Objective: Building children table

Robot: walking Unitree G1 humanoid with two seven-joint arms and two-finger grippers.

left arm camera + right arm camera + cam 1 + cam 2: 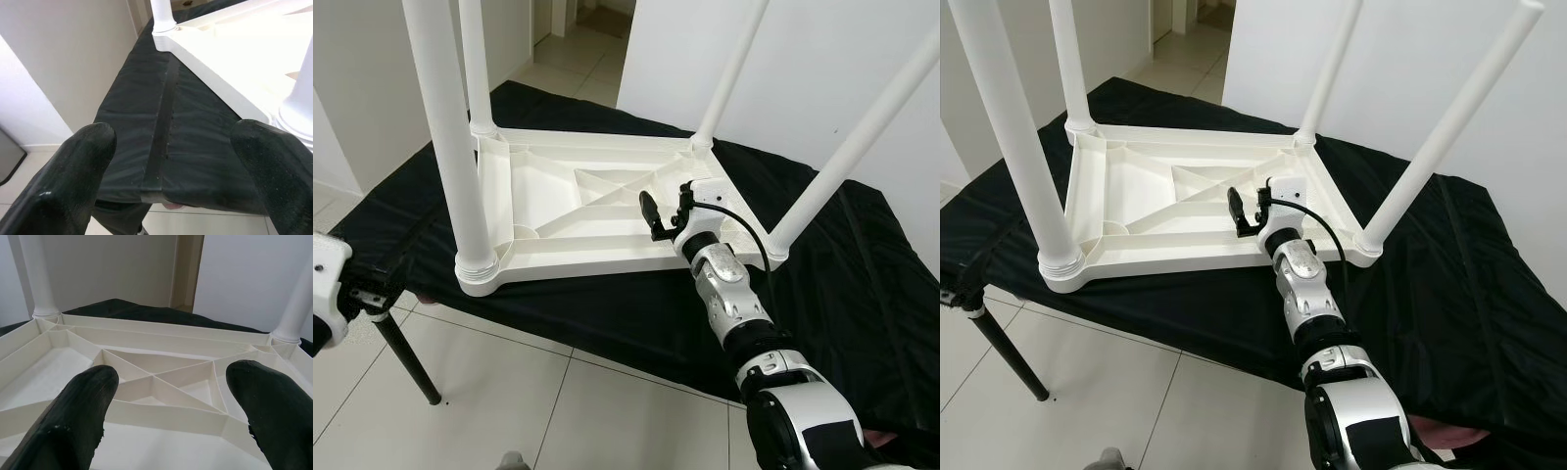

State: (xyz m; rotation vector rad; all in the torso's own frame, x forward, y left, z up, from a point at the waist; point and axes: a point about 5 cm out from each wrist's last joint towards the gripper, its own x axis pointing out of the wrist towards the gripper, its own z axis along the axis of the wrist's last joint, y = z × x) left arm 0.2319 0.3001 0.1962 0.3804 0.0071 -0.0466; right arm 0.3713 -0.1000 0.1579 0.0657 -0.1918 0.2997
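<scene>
Across the middle of the frame lies the white children's table [578, 211], flipped upside down on a black cloth [862, 255] that covers a work stand — ribbed underside up, all four legs in their corner sockets. Nearest leg [450, 147] rises at the left of the frame, thick and tall; a second leg [475, 59] stands behind it at upper left, a third leg [734, 69] leans up from the far corner toward upper centre, and the fourth leg [862, 137] slants off to the upper right.

My right gripper [668, 211] hovers over the tabletop's near edge, just right of centre, fingers [73, 416] spread wide apart and holding nothing — the wrist view looks between them at the criss-cross ribs [156, 382] of the underside.

My left gripper [171, 181] is also wide open and empty, hanging off the lower left corner of the scene beside the cloth's edge, near the table's closest corner. My left arm's white shell [328, 294] sits at the frame's left edge, above a black stand leg [406, 357] on the pale tiled floor [509, 392].
</scene>
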